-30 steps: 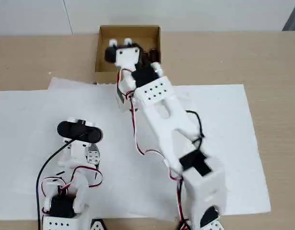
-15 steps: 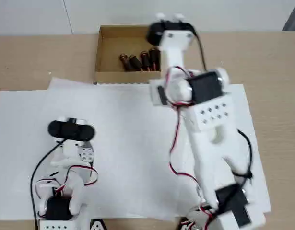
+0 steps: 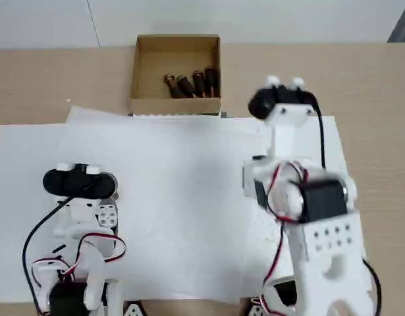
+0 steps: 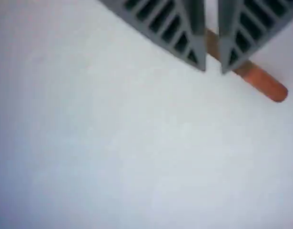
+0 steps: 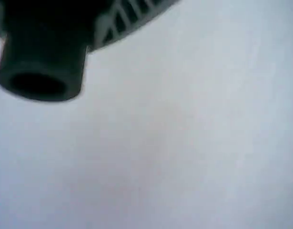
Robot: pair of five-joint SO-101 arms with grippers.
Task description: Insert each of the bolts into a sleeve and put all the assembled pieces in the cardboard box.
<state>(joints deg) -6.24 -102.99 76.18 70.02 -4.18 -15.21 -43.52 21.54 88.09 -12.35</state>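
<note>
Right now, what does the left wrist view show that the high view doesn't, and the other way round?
Left wrist view: an orange-brown bolt, aslant at the tip of the left gripper, seen close up. High view: the cardboard box beyond the paper, with four dark assembled pieces side by side inside it, and the wooden table around it. Both: the white paper spread under the arms.
</note>
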